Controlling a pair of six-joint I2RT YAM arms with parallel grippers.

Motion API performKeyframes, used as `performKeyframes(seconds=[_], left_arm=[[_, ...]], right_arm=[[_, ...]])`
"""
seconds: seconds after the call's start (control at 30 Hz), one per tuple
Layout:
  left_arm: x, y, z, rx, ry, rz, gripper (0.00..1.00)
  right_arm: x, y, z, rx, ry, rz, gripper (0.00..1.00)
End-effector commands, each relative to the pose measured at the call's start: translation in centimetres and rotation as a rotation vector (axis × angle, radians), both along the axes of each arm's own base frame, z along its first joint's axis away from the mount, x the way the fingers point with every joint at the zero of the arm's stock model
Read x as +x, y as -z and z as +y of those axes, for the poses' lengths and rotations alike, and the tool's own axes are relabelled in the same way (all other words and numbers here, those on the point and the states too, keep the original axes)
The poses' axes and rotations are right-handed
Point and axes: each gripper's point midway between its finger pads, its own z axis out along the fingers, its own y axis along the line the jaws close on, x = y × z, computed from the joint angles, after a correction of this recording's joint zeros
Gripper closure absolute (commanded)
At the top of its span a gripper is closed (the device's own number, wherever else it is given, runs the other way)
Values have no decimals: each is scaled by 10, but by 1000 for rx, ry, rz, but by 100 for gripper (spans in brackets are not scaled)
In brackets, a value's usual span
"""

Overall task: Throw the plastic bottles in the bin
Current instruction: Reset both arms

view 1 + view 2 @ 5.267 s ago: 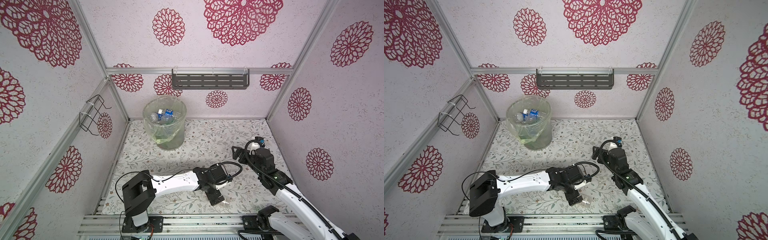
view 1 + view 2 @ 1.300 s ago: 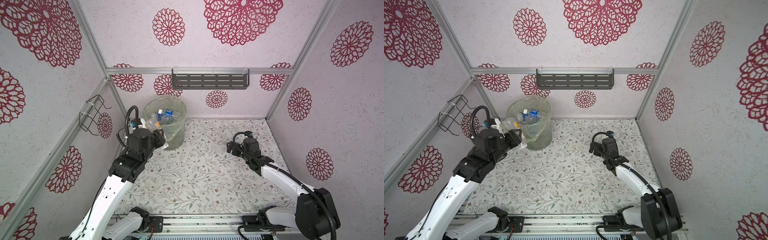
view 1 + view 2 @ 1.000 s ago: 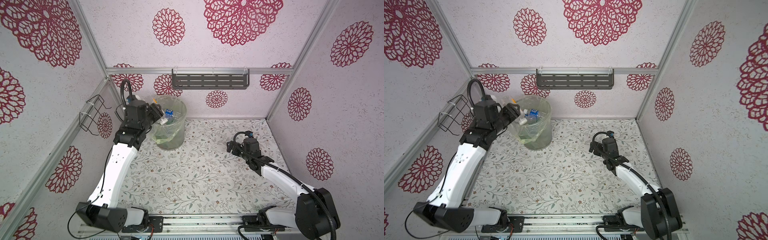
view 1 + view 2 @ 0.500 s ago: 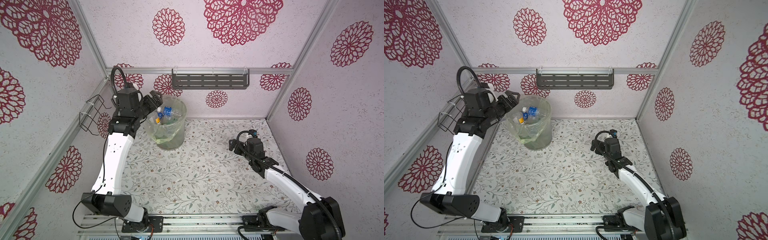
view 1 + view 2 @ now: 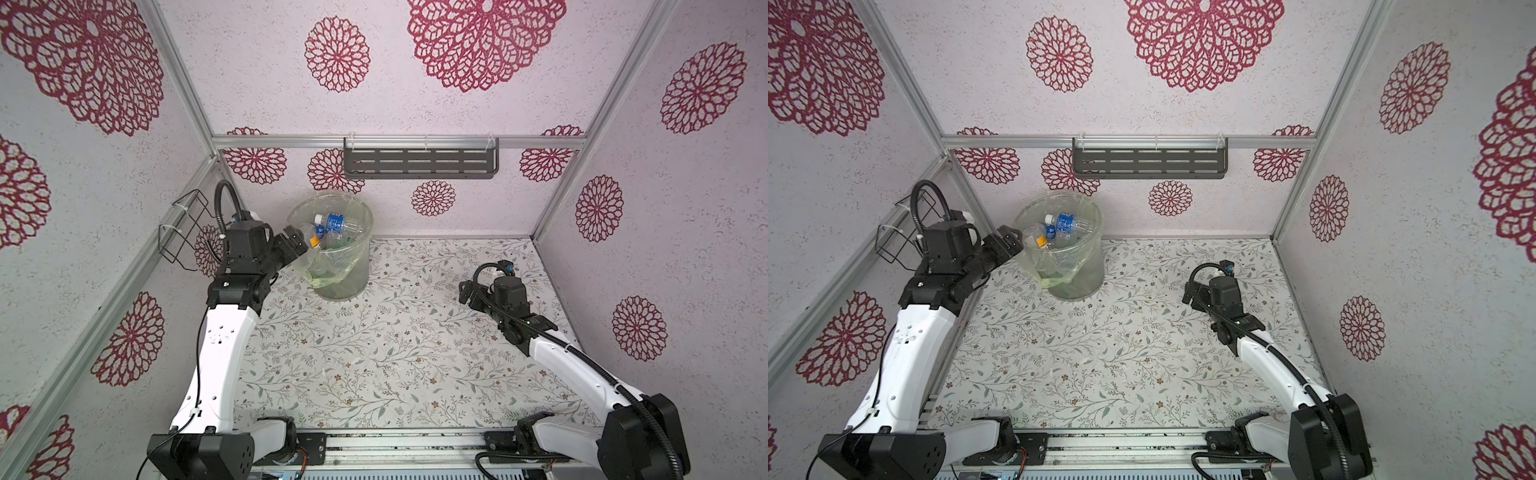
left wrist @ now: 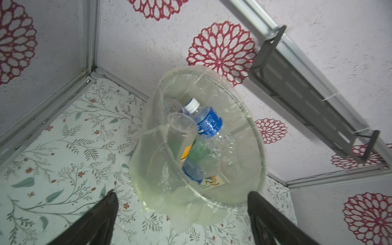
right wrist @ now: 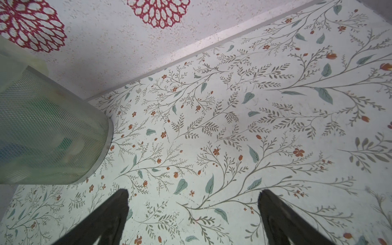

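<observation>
Clear bottle (image 6: 180,129) dropped, seemingly resting inside bin (image 6: 240,132).

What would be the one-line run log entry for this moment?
left gripper: open, empty, near bin rim | right gripper: open, empty, over table | plastic bottles: inside bin

Inside bin (image 5: 1089,266): plastic bottles (image 5: 1066,223). Beside rim: left jaws. Above table (image 5: 1100,353): right jaws.
</observation>
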Motion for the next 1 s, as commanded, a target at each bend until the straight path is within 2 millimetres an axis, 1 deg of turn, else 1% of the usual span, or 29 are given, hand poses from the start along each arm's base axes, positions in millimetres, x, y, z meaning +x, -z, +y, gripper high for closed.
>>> performKeyframes(seconds=[0.0,0.17,0.23,0.33,0.4,0.57,0.67,0.7,0.73,0.77,0.8,0.87,0.97], left_arm=[[-3,-1,11,32,-45,-66,3],[-6,49,20,73,-84,23,3],[-3,66,19,93,-64,40,3],[1,81,17,102,-48,43,3],[4,91,20,123,-56,39,3],[1,121,42,186,-165,76,3],[5,136,45,221,-164,106,3],[4,143,50,240,-187,133,3],[2,149,54,256,-208,155,3],[-1,156,58,275,-226,171,3],[-3,160,63,299,-240,170,3],[-2,161,64,354,-228,119,3],[-8,160,67,436,-217,63,3]], right_arm=[[6,-6,-9,-53,30,10,1],[6,-3,-19,-96,59,20,1],[5,-3,-25,-120,75,14,1],[3,-6,-35,-186,93,-4,1],[2,-10,-47,-239,132,-20,1],[-4,-19,-61,-314,166,-111,1],[-12,-23,-69,-327,193,-199,1],[-15,-26,-70,-332,193,-235,1],[-18,-24,-71,-341,191,-256,1],[-22,-26,-76,-346,209,-288,1],[-25,-27,-81,-348,239,-308,1],[-29,-27,-90,-363,287,-327,1],[-31,-23,-95,-403,299,-321,1]])
